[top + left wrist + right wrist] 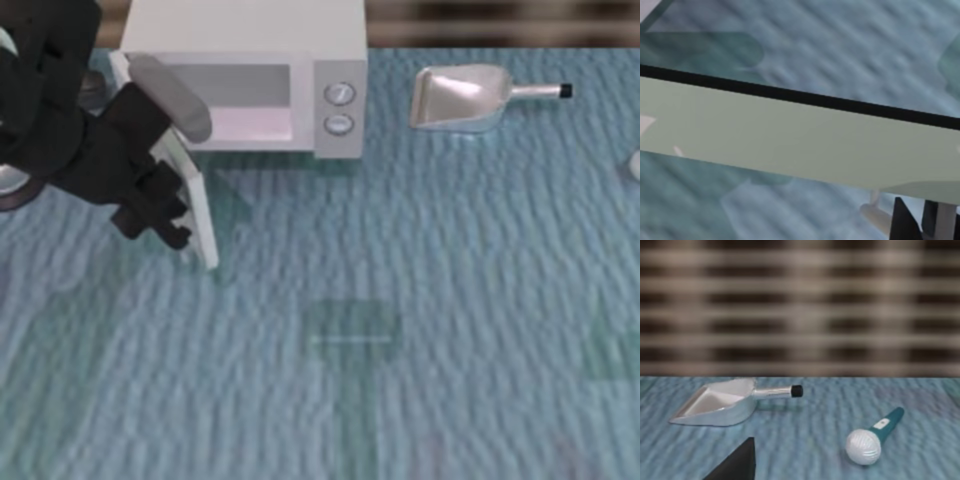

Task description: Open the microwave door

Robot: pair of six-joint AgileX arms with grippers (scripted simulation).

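Currently: microwave (pixel 250 60) at table's (pixel 420 300) far left edge, door (pixel 195 205) swung wide open toward the near side; a rigid, light, hinged panel, best taken at its free edge, where left gripper (pixel 160 222) sits, finger state untellable; right arm out of sight.

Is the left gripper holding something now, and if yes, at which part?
The left gripper is at the free outer edge of the swung-open microwave door, far from its hinge. Whether its fingers truly clamp that edge cannot be told.
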